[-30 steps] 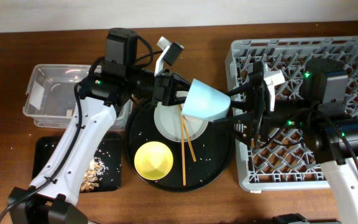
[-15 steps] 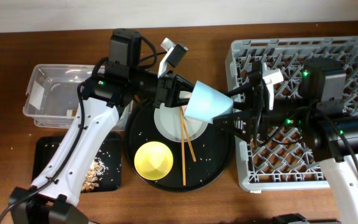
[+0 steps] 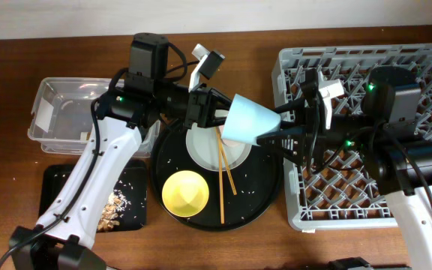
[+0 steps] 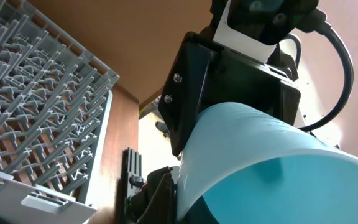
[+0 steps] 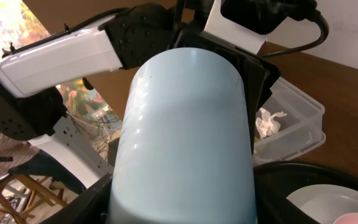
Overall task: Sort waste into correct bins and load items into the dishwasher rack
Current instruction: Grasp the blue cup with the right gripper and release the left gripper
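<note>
The light-blue cup hangs on its side above the large round tray, rim to the left, base to the right. My left gripper is shut on its rim; the left wrist view shows a finger pinching the rim of the cup. My right gripper is open, its fingers straddling the base; in the right wrist view the cup fills the space between them. The grey rack stands at the right. The pale plate, yellow bowl and chopsticks lie on the round tray.
The round black tray is dotted with rice crumbs. The clear tub at the left holds a white tissue. The shallow black tray in front of the tub holds tan food scraps. The wrapper is not seen.
The left arm has held the cup almost still between the right gripper's fingers. The right arm has barely moved.
</note>
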Robot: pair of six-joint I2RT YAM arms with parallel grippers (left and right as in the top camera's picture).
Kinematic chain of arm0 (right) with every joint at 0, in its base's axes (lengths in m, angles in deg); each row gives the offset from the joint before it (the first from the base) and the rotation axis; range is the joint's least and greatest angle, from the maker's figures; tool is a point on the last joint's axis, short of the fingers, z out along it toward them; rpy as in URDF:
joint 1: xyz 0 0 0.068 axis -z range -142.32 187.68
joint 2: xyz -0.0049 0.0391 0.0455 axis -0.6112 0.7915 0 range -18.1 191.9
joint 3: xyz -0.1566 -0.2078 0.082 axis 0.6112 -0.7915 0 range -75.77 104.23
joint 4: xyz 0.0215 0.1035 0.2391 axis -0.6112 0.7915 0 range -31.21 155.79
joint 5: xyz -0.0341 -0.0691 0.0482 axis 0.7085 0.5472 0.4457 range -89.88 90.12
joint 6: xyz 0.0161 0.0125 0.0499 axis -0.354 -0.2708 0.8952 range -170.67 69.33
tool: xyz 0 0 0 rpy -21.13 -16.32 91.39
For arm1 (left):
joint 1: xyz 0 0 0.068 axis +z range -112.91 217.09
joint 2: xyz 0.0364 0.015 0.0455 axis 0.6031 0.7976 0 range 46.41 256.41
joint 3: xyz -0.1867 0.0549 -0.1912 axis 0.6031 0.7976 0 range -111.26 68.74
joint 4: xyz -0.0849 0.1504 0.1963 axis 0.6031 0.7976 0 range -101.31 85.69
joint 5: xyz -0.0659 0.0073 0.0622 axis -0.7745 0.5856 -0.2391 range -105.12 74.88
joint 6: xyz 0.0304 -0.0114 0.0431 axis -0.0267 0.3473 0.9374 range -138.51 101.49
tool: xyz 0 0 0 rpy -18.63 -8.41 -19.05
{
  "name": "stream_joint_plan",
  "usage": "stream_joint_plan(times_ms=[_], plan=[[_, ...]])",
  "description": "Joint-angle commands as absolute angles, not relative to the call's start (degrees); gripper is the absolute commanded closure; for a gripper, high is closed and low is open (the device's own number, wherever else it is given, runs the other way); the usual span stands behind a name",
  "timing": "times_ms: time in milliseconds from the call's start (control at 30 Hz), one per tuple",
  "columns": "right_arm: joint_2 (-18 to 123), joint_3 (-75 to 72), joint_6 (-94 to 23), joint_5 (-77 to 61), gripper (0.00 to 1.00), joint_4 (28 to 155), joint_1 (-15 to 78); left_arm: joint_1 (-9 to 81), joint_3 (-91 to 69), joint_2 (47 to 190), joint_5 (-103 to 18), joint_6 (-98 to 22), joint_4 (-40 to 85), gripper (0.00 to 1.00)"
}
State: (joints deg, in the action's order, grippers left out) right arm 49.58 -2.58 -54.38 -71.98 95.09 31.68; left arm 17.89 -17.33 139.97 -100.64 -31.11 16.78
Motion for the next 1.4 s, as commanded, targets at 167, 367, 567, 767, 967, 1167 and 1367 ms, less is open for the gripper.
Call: stream_joint_plan(times_ms=[167,367,567,767,967,1167,1367], plan=[[49.9,-1.6,-53.3,-69.7,0.45,91.6,32.5,16.4,-17.8,140.3,-101.7,-30.8,17.9,1.00],[49.9,-1.6,-51.0,-69.7,0.45,90.2,35.2,16.4,-17.7,140.3,-100.6,-30.8,17.9,0.99],[49.9,-1.6,-50.6,-66.8,0.45,90.2,35.3,16.6,-17.7,140.3,-91.4,-30.8,17.9,0.99],[49.9,-1.6,-49.7,-65.2,0.45,89.8,36.6,19.5,-17.7,140.3,-79.5,-30.9,17.9,0.77],[49.9,-1.6,-49.7,-62.0,0.44,90.5,39.1,22.5,-17.7,140.3,-74.9,-31.2,19.4,0.76],[49.9,-1.6,-49.7,-43.4,0.45,95.5,40.1,23.0,-17.7,140.3,-67.1,-31.2,26.6,0.76],[51.0,-1.6,-49.7,-15.7,0.48,103.3,40.0,23.0,-17.7,140.3,-61.3,-30.4,31.9,0.80]])
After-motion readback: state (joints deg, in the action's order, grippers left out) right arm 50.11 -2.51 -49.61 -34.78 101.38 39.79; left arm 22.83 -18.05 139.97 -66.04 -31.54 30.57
